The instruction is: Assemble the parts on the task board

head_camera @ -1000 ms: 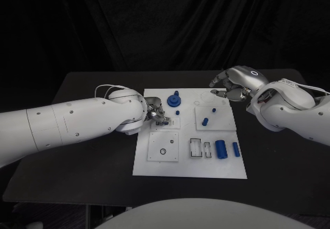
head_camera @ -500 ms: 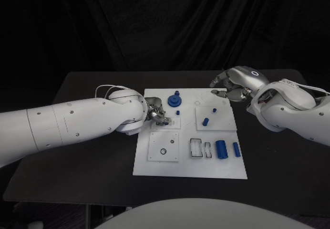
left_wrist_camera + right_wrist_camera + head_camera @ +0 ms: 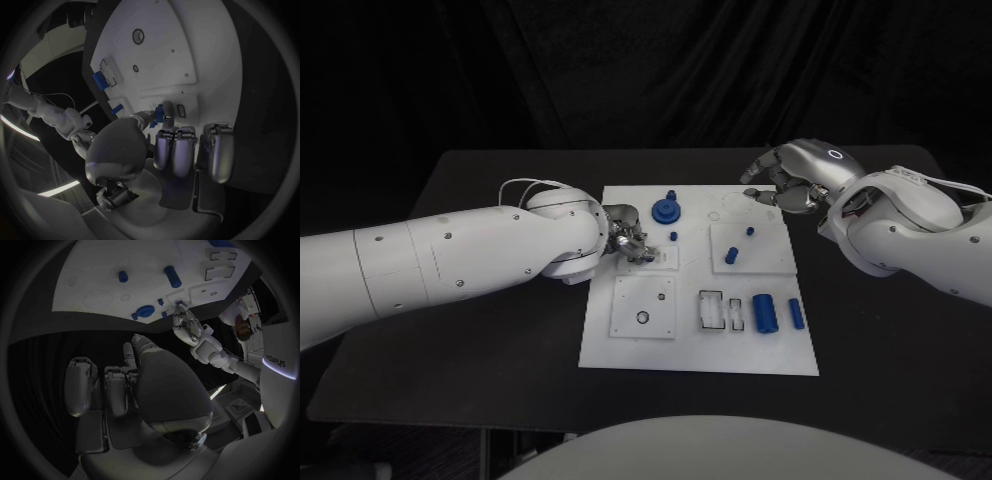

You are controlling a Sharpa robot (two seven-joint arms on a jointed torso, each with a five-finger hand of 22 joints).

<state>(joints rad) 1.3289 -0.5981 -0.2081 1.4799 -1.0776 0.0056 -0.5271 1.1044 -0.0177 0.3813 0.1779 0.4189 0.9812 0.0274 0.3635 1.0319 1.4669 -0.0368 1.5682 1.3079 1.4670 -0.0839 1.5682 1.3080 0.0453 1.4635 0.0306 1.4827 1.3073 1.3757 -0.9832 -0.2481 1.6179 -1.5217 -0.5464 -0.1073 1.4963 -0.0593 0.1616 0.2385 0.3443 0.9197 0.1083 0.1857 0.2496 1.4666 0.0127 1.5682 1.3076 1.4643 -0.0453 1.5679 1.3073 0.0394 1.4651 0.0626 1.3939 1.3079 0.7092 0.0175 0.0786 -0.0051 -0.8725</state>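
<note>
- A small blue part (image 3: 159,116) was pinched between the left hand (image 3: 626,240)'s thumb and a fingertip, seen in the left wrist view; the other fingers (image 3: 176,150) of that hand lay curled side by side, just short of the board.
- The pinched part sat directly over the task board (image 3: 689,355), above a small raised white block near the board's left edge, at about 10 o'clock from the board's centre.
- Just beside the left hand, toward 1 o'clock, stood a round blue gear-like part (image 3: 666,211) with a separate small peg just behind it; a small blue peg (image 3: 672,236) stood just at 3 o'clock of the fingertips.
- Further to 3 o'clock, a square white block carried two blue pegs (image 3: 731,256), apart from both hands.
- At 5 o'clock from the board's centre lay a thick blue cylinder (image 3: 763,312) and a thinner blue rod (image 3: 795,314), side by side, beside empty rectangular slots.
- The right hand (image 3: 783,186) hovered at the board's far right corner, about 1 o'clock, fingers curled in; the right wrist view showed nothing in them.
- The board lay in the middle of the black worktop (image 3: 488,330).
</note>
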